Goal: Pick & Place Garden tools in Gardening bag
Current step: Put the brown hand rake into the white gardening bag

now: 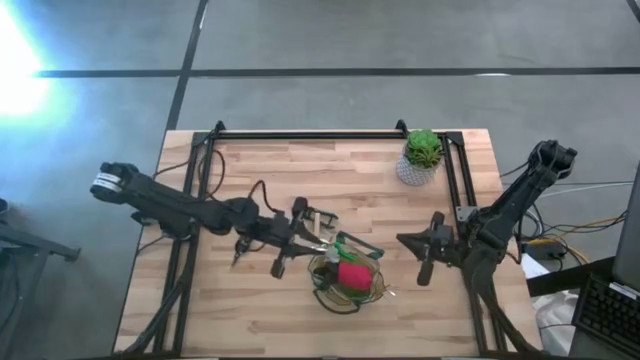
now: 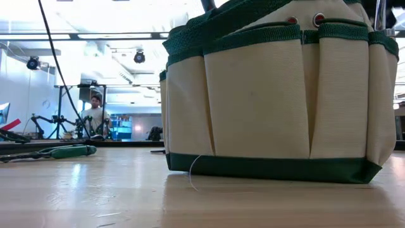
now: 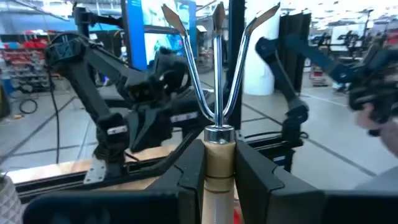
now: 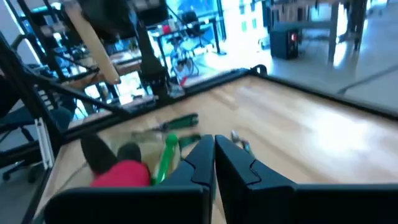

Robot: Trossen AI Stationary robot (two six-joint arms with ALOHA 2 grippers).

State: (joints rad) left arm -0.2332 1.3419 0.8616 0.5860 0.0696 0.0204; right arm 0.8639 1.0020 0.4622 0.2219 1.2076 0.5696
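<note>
Gripping one wooden-handled fork (image 3: 217,124), left gripper (image 3: 219,180); right gripper (image 4: 214,163) pressed together, empty, beside one bag (image 1: 345,282)

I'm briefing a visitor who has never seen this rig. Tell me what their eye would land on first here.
The left claw grips the wooden handle of a three-pronged metal fork, prongs upright, beside the khaki fabric gardening bag with green trim at the table's front centre. A red glove-like item shows in the bag's mouth. A green potted plant in a whitish pot stands at the far right corner.
</note>
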